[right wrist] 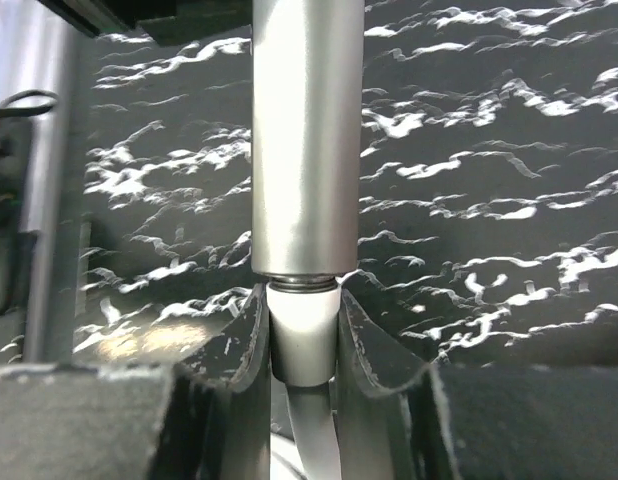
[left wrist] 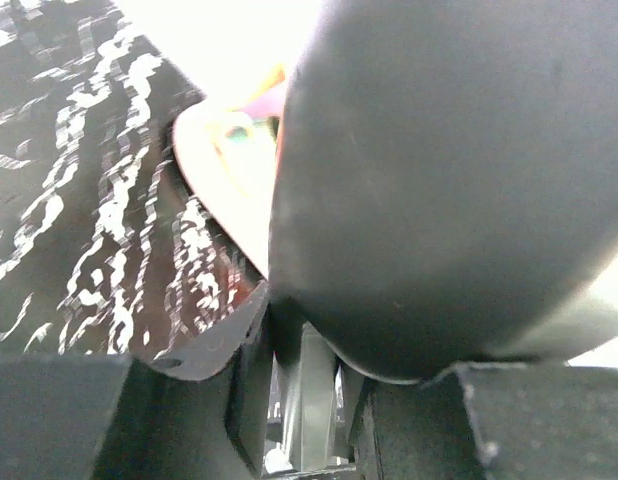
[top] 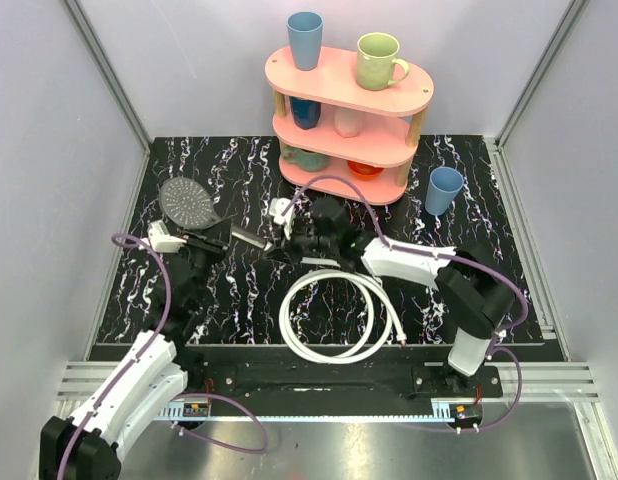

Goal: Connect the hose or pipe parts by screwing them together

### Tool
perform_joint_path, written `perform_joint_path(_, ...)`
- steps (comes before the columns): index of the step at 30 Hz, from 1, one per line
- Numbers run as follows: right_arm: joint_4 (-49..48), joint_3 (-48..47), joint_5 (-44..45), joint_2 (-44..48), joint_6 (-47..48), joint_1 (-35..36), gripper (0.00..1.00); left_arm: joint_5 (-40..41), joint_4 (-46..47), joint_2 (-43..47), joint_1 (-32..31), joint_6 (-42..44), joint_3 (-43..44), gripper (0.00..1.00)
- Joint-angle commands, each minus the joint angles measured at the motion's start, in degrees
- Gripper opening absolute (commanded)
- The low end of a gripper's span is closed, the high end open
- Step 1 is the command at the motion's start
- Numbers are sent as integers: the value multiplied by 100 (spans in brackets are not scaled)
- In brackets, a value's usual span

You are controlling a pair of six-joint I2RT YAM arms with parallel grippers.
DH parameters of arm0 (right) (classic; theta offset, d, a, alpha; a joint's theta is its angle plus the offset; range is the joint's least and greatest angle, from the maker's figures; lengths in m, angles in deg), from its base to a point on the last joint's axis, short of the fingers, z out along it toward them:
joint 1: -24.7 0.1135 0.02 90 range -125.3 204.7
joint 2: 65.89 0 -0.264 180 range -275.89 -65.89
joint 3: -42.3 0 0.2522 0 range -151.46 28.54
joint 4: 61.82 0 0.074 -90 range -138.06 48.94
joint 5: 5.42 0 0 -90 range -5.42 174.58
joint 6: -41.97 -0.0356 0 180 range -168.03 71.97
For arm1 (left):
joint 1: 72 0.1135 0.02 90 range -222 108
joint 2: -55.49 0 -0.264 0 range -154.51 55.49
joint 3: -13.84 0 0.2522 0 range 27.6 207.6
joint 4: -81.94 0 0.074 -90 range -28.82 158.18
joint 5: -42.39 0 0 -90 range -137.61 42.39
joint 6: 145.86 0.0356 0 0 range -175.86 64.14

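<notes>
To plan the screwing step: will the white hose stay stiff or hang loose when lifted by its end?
Probably floppy: the white hose lies in loose loops, so the rest would likely trail. It looks thin, so probably light. Its smooth end fitting may slip between the right fingers.

Left claw (left wrist: 307, 380): head (left wrist: 439, 200) above it blurred, cut top/right.
Right claw (right wrist: 304, 330): handle (right wrist: 307, 130) beyond it cut at top; hose (right wrist: 314, 440) cut at bottom.
</notes>
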Motion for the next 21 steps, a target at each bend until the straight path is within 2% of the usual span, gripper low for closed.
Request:
perform_joint_path(1,818,-1284,-2500,-173,-442,-571,0,-2179,2994,-241,-93,1229,-578,0)
perform_joint_path(3,1523,-1882,-3651,-455,-501,-834,0,-2454,4142,-591,-93,1484,-895,0)
perform_joint_path(5,1490,-2277,-4651,-797,-1001,-993,0,-2804,4596,-829,-85,1790,-975,0)
perform_joint_path(7,1279,-2446,-5147,-1079,-1588,-1169,0,-3069,4922,-1163,-85,1976,-966,0)
perform_joint_path(10,1252,-2412,-5018,-1168,-1610,-1266,2,-3612,5484,-1638,-76,2091,-914,0)
perform_joint_path(12,1217,-2324,-4825,-1125,-1600,-1301,14,-3729,5643,-1875,-76,2030,-791,0)
perform_joint_path(13,1217,-2193,-4650,-1038,-1557,-1310,24,-3608,5644,-1903,-76,1986,-764,0)
perform_joint_path(15,1138,-2017,-3904,-897,-1469,-1310,40,-3205,5417,-1825,-76,1828,-764,0)
perform_joint_path(16,1077,-1790,-3640,-713,-1451,-1301,50,-2732,5206,-1745,-84,1775,-703,0)
perform_joint_path(17,902,-1648,-3089,-607,-1434,-1301,64,-2528,4908,-1658,-85,1731,-616,0)
perform_joint_path(18,744,-1482,-2823,-493,-1451,-1301,72,-2325,4096,-1457,-85,1739,-510,0)
perform_joint_path(19,533,-1097,-2376,-248,-1555,-1301,77,-1941,3618,-1359,-85,1731,-213,0)
perform_joint_path(20,70,-884,-2128,-124,-1591,-1301,83,-1754,2735,-1210,-93,1661,-54,0)
perform_joint_path(21,-135,-691,-1891,8,-1618,-1293,83,-1517,2282,-1139,-93,1573,113,0)
